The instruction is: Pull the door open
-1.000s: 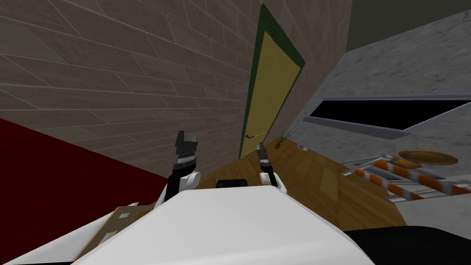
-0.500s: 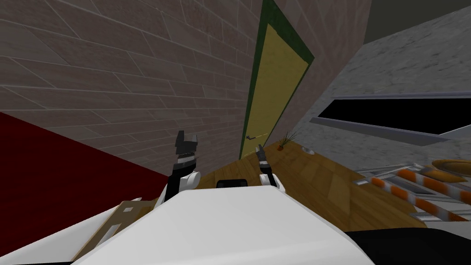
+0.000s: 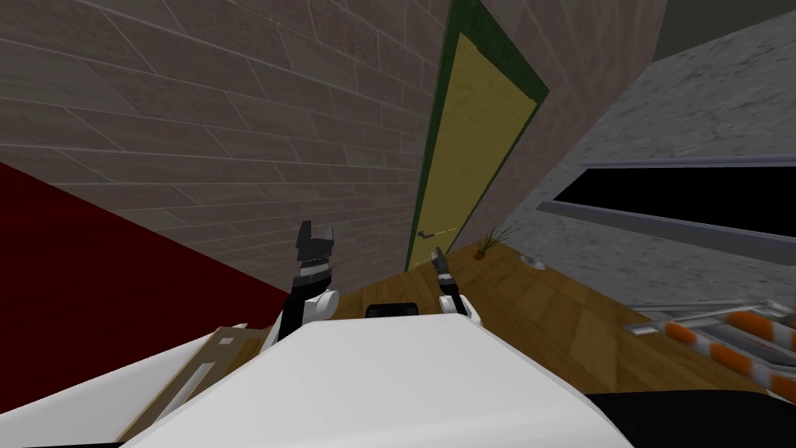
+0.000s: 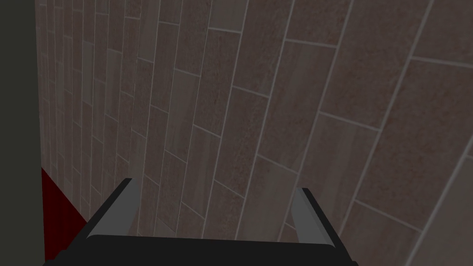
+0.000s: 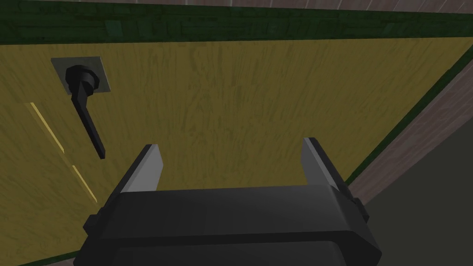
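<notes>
In the head view, the yellow door (image 3: 466, 140) in its green frame (image 3: 497, 43) stands shut at the upper middle of the frame. Its dark handle (image 3: 424, 233) sits low, just below and right of the centre. The right gripper (image 3: 438, 254) hangs right below the handle, near it but not touching. The left gripper (image 3: 316, 231) is raised left of centre, away from the door.

In the left wrist view, that arm's fingers (image 4: 125, 203) stand apart and empty.

In the right wrist view, the right fingers (image 5: 147, 171) are also spread with nothing between them. The handle lies off to one side, outside the gap, and the plain door face is straight ahead. Going forward on this line would likely ram the fingertips into the flat door, and closing now would catch only air. The handle is a thin lever, so a shallow or crooked grip could slip off once the pull starts.
</notes>
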### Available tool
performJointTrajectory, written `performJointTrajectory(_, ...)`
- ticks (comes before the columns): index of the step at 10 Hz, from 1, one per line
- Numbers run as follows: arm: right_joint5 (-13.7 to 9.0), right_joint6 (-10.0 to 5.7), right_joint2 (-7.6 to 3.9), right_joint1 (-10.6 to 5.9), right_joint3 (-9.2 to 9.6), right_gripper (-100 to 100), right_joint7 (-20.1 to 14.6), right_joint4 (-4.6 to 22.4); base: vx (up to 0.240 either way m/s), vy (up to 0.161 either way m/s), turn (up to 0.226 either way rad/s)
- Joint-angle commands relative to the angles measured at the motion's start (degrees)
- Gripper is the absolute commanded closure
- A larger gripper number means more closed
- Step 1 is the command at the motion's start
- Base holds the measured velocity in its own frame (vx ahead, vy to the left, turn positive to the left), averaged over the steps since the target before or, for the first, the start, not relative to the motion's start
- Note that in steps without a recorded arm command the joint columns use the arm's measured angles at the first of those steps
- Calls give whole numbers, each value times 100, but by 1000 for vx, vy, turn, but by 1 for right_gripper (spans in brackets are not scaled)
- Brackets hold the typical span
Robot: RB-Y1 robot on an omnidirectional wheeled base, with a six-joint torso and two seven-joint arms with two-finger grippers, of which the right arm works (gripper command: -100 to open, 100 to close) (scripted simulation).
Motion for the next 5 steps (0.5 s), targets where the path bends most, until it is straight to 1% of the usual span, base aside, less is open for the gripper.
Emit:
performJointTrajectory(1, -19, -58, -35, -21, 20, -100, -47, 184, 32, -55, 64)
performJointTrajectory(2, -57, -144, -106, -99, 54, -100, -125, 378, 38, -62, 113)
performJointTrajectory(3, -57, -144, -106, -99, 54, -100, -125, 471, 27, -54, 82)
performJointTrajectory(4, -95, -230, -175, -177, 87, -100, -202, 651, 37, -60, 145)
performJointTrajectory(5, -95, -230, -175, -177, 87, -100, -202, 753, 27, -58, 69)
